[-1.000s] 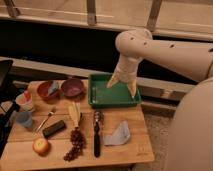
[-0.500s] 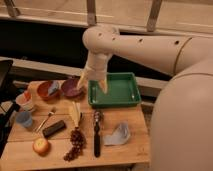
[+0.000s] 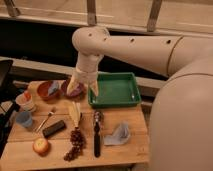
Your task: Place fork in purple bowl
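We are finding no writing, label, brand, number or sign that we can read here, neither on the things lying on the table [image 3: 131, 150] nor on the white arm [image 3: 142, 47]. We are seeing the gripper [image 3: 84, 86] hanging over the table's back part, above the purple bowl [image 3: 66, 90], just beside the green tray [image 3: 114, 104].

The wooden table [image 3: 125, 150] is lit warmly from above. The gripper [image 3: 84, 86], held over the purple bowl [image 3: 67, 90], is brightly lit against a dark background.
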Motion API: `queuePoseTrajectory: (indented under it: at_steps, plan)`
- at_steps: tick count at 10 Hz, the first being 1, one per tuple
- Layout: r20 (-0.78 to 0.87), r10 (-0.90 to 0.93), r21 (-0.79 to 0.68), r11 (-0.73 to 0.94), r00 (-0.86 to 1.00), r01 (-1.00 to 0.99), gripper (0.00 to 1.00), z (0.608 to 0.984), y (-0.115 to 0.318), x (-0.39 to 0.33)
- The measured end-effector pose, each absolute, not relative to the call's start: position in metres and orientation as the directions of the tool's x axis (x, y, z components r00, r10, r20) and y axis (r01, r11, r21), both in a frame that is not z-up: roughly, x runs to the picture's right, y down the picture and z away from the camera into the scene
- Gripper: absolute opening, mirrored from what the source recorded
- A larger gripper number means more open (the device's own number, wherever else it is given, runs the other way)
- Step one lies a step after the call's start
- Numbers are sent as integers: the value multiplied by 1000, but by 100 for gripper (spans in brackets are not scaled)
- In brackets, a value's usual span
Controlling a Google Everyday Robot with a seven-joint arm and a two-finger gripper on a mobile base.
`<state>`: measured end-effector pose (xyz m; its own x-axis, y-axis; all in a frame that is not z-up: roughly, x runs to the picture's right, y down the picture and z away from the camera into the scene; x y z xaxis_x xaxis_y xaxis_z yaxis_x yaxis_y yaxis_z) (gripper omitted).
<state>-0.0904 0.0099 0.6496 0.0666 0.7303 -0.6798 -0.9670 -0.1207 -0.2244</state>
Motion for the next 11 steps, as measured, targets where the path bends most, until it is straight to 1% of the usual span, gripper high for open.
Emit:
queuePoseTrajectory:
  at_steps: [2, 7, 9, 11]
  plan:
    - [-659, 747, -234, -97, 85, -967, 77, 661, 12, -95]
    - [-586, 781, -267, 68, 218, -961, 77, 706, 10, -159]
    - [-540, 799, -278, 128, 265, -952, 77, 715, 7, -166]
    - [-474, 835, -313, 138, 280, -940, 77, 719, 5, -173]
